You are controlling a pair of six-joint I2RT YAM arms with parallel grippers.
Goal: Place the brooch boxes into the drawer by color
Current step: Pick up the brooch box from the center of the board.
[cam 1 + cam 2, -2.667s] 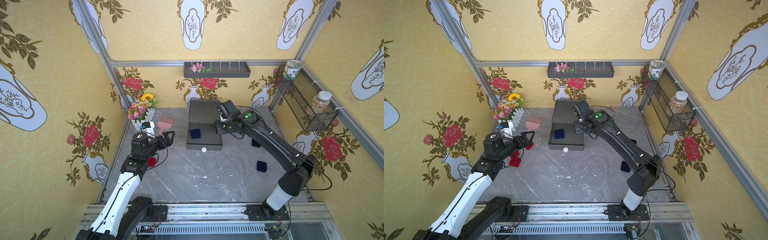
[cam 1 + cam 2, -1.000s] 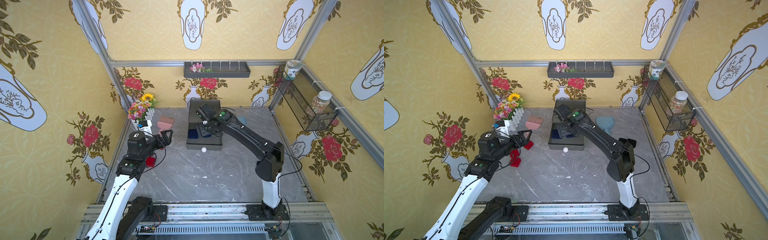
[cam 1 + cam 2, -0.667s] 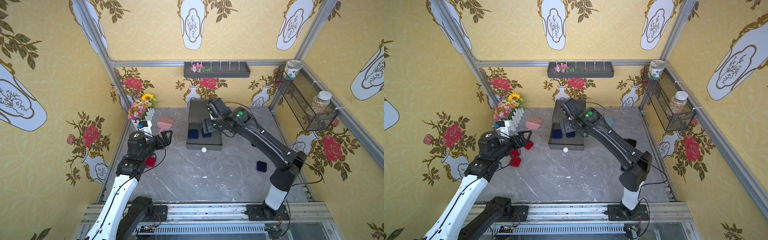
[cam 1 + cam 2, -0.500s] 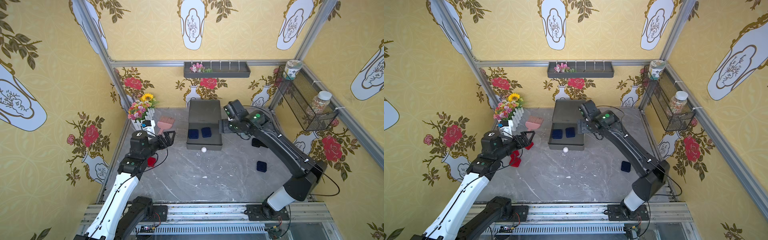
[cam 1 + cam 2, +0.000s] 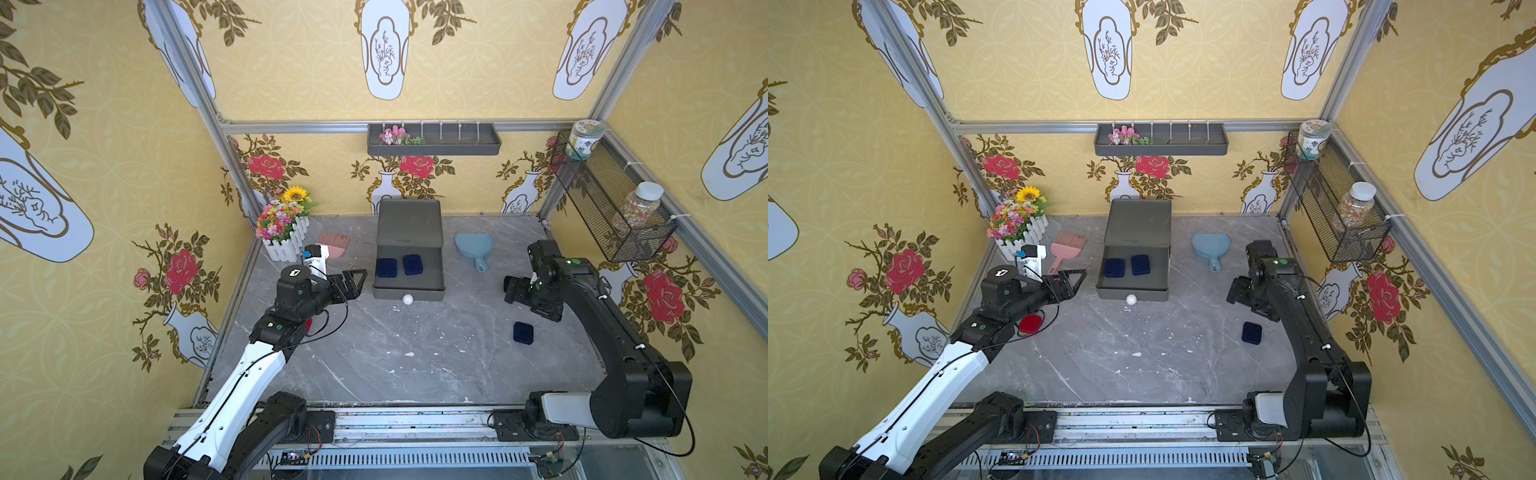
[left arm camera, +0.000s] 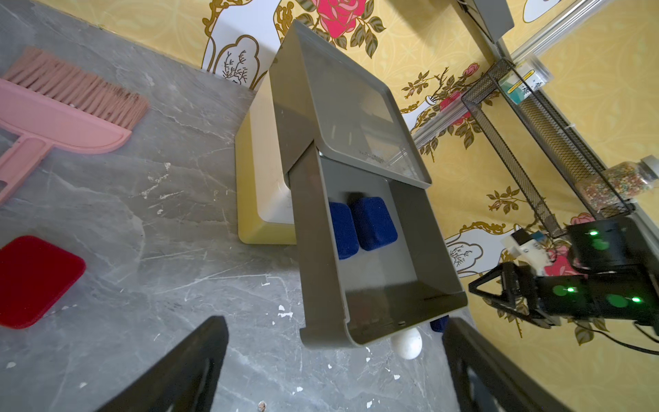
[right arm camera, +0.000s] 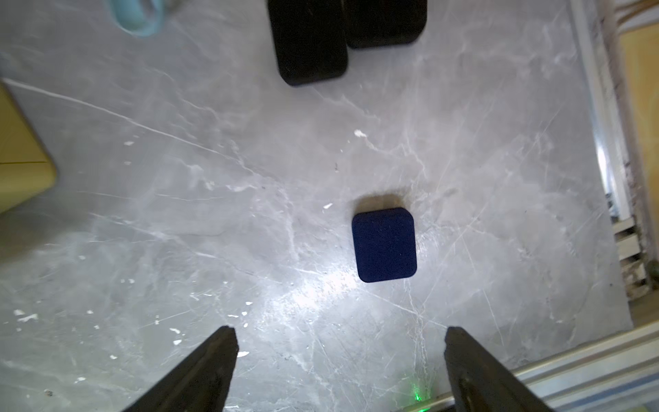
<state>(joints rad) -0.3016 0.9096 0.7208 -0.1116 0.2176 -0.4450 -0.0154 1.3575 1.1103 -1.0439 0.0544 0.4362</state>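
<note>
The drawer [image 5: 436, 266] [image 5: 1160, 266] [image 6: 420, 228] stands at the back centre, its dark grey top tier pulled out. Two dark blue brooch boxes [image 5: 386, 267] [image 5: 412, 264] [image 6: 374, 223] lie in it. A third blue box [image 5: 523, 333] [image 5: 1251, 332] [image 7: 384, 245] lies on the table at the right. Two black boxes [image 5: 513, 289] [image 7: 310, 46] lie behind it. My right gripper [image 5: 546, 311] [image 7: 338, 371] hangs open above that blue box, holding nothing. A red box [image 5: 1030, 323] [image 6: 32, 280] lies under my left arm. My left gripper [image 5: 353, 282] [image 6: 335, 374] is open and empty, left of the drawer front.
A pink brush [image 5: 332, 243] and a flower pot [image 5: 284, 226] sit at the back left. A blue dustpan [image 5: 473, 245] lies right of the drawer. A wall tray [image 5: 434, 141] and a wire basket [image 5: 611, 208] with jars hang above.
My right arm has drawn back from the drawer to the right side, leaving a second blue box in the grey tier, and its jaws have widened. The left arm has barely moved.
</note>
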